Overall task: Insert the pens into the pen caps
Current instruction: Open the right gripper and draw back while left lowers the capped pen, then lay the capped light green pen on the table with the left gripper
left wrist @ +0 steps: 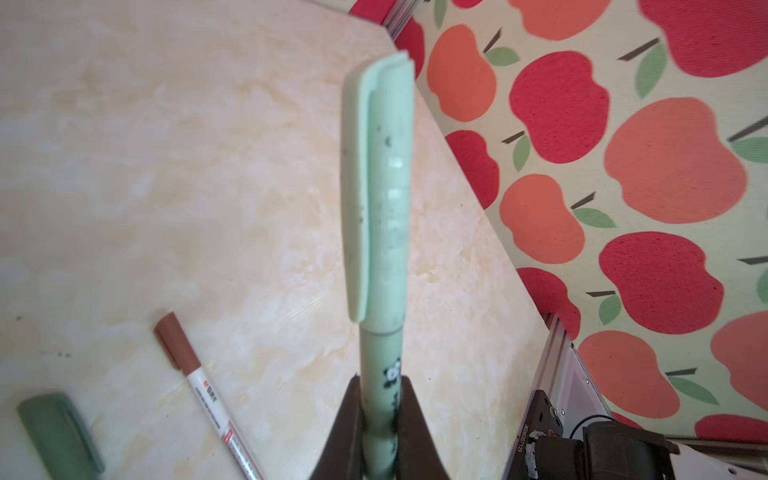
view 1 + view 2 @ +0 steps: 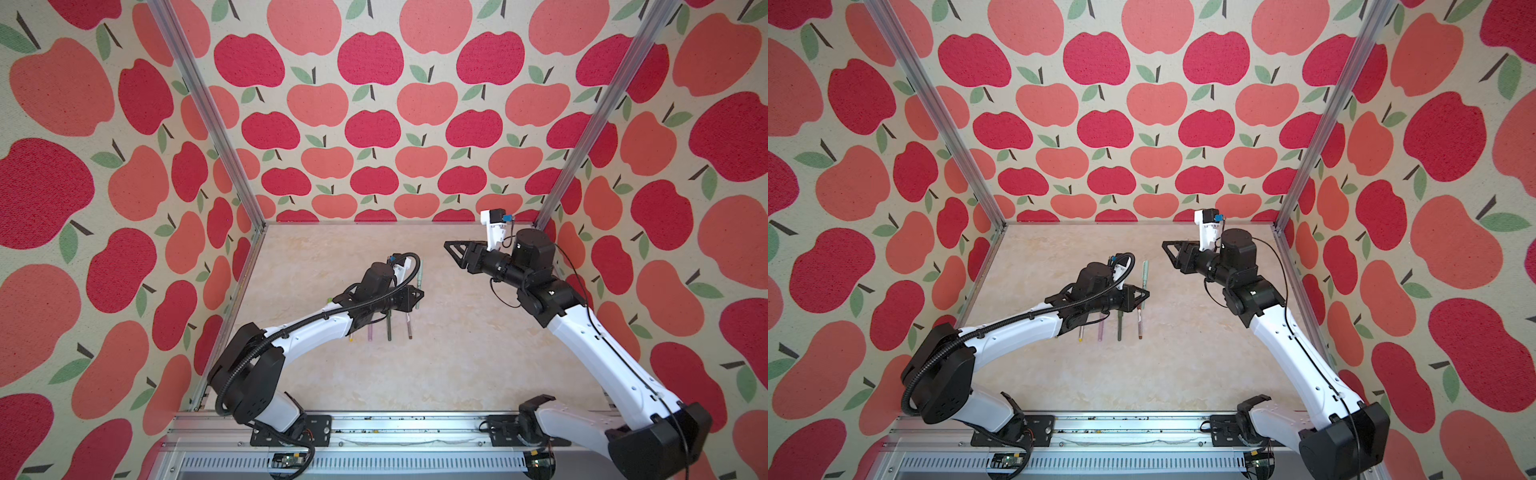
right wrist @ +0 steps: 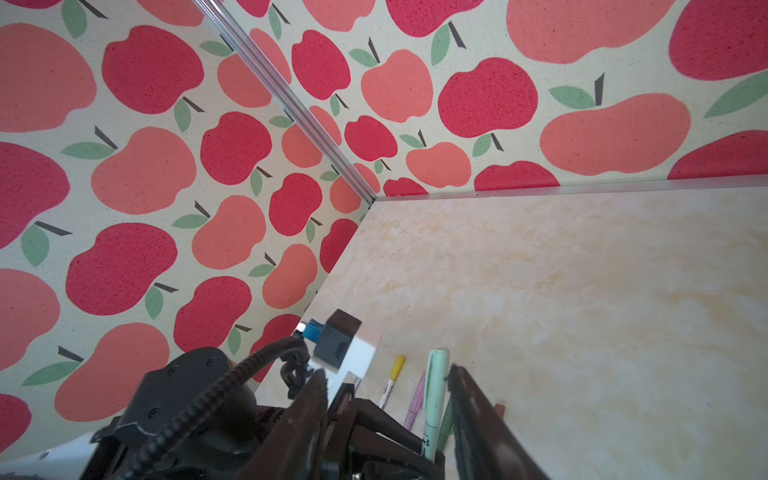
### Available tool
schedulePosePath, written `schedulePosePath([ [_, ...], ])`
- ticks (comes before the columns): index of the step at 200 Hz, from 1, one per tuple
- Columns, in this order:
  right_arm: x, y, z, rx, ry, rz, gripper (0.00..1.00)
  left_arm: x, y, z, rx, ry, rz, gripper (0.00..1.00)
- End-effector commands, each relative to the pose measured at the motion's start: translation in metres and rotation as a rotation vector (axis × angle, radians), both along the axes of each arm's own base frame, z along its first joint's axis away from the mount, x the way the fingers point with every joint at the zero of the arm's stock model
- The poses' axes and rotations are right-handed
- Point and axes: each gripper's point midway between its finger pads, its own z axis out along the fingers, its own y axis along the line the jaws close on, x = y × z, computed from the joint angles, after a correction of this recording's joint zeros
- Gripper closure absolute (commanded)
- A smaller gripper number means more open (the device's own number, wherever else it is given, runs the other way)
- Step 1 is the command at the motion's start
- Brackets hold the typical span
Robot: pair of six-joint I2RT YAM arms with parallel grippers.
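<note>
While the left gripper [image 1: 380, 384] clamps the capped pale-sage plastic pen [image 1: 379, 349], the right gripper [image 3: 386, 370] gapes empty; capping looks complete.

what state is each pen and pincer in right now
left pincer: shut on sage pen
right pincer: open, empty
sage pen: capped, held
brown-capped pen: capped, lying flat
dark green pen: capped, lying flat
yellow-capped pen: capped, lying flat
pink pen: lying flat, cap unclear
</note>
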Motion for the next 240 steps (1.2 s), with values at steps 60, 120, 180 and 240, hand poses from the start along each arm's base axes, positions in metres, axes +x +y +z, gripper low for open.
schedulePosePath([
  [60, -0.001, -0.033, -0.032, -0.024, 0.076, -0.155, 0.49, -0.014, -0.018, -0.073, 0.245, 0.368, 0.132, 1.0],
  [120, -0.006, -0.034, -0.031, 0.012, 0.086, -0.137, 0.49, -0.026, -0.037, -0.098, 0.241, 0.494, 0.148, 1.0],
  [180, -0.014, -0.038, -0.031, 0.031, 0.08, -0.134, 0.49, -0.031, -0.049, -0.11, 0.26, 0.569, 0.134, 0.94],
  [240, -0.017, -0.046, -0.03, 0.042, 0.077, -0.149, 0.49, -0.032, -0.05, -0.12, 0.276, 0.618, 0.141, 0.89],
])
